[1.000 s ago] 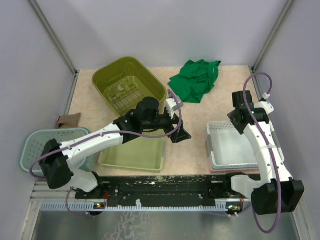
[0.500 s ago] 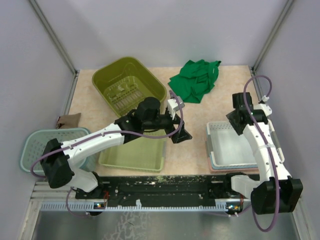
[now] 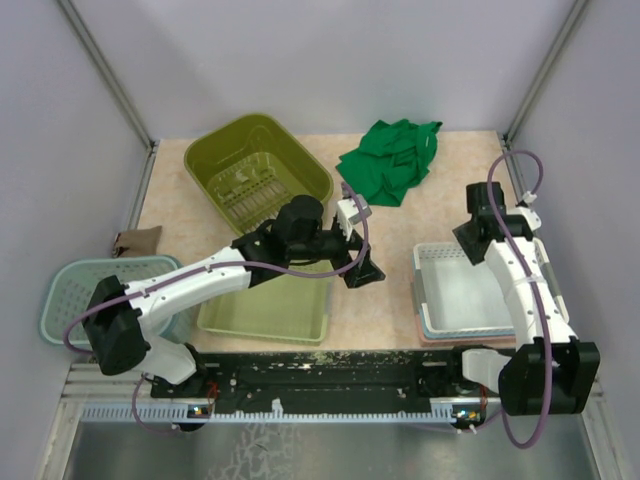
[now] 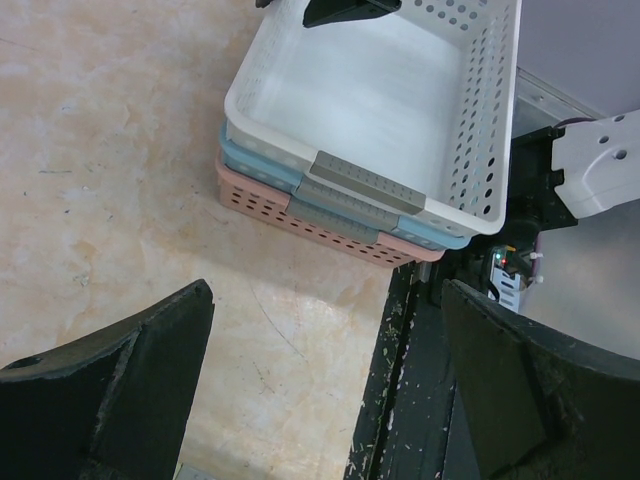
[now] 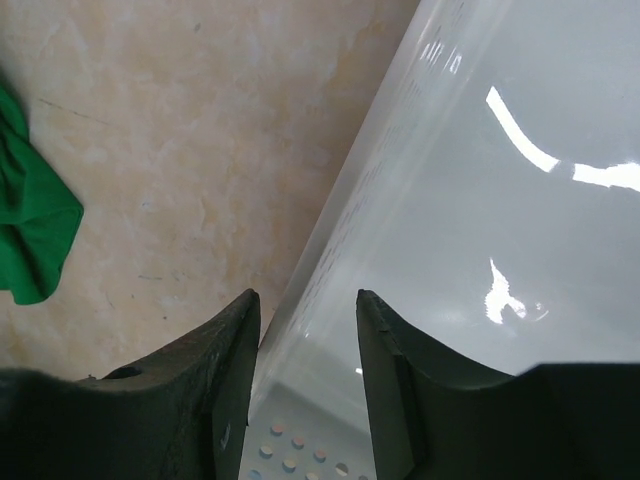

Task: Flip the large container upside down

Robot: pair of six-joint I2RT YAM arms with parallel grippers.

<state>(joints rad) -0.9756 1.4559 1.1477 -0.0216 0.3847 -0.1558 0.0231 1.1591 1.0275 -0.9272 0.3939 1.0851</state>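
Observation:
The large olive-green tub point(image 3: 258, 172) stands upright at the back left, apart from both grippers. My left gripper point(image 3: 365, 268) is open and empty, well above bare table between a flat light-green tray point(image 3: 265, 312) and a stack of baskets; its wrist view point(image 4: 325, 370) shows table between the wide jaws. My right gripper point(image 3: 470, 243) is open at the middle of the white top basket's far rim. In the right wrist view point(image 5: 308, 330) the jaws stand either side of the basket's white rim point(image 5: 370, 170) and are closing on it.
The white basket point(image 4: 380, 90) sits nested on a blue and a pink one at the right. A green cloth point(image 3: 392, 160) lies at the back centre. A teal basket point(image 3: 70, 290) and a small brown item point(image 3: 135, 240) are at the left edge.
My left gripper has stayed in place. My right arm has shifted a little at the basket's far rim. Nothing was taken hold of.

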